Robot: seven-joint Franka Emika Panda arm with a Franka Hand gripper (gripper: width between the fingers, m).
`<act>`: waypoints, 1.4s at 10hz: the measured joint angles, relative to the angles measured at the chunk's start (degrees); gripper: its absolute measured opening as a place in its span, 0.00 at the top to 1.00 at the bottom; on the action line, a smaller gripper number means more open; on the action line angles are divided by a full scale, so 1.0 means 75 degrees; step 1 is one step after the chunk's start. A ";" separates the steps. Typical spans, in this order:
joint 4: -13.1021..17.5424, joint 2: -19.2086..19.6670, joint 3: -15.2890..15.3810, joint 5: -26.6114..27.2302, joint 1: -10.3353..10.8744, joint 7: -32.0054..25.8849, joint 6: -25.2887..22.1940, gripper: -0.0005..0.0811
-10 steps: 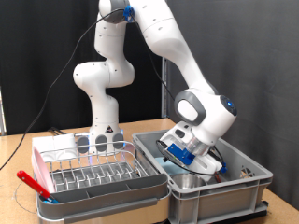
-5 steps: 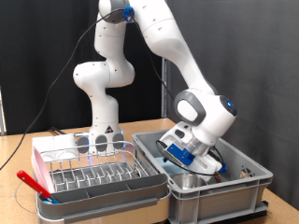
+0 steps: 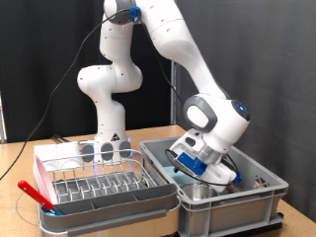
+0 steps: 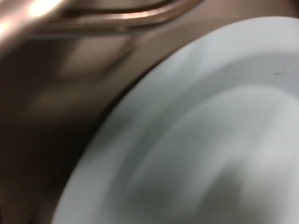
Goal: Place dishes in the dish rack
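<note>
Nothing measurable has shifted across the last second: the arm is seen in the same crouched pose over the grey crate, lower right of the exterior frame. Nearest the lens, in the wrist view, a pale blue plate fills the lower right of the picture, very close under the hand, with a blurred steel rim across the upper left. The pincer is sunk inside the crate, so the plate is judged to lie directly beneath it. Whether the fingers are released or clenched cannot be told; they are hidden. Farther off, at lower left, the wire dish rack sits in its pink-and-grey tray on the bench.
</note>
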 joint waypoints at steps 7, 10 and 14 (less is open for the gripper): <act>-0.0167 0.0025 -0.0027 -0.0242 -0.0003 -0.0009 -0.0051 0.00; 0.0047 -0.0110 -0.0001 0.0257 -0.0113 -0.0682 -0.0622 0.00; 0.0180 -0.0729 0.0016 0.0511 -0.0179 -0.1500 -0.1781 0.00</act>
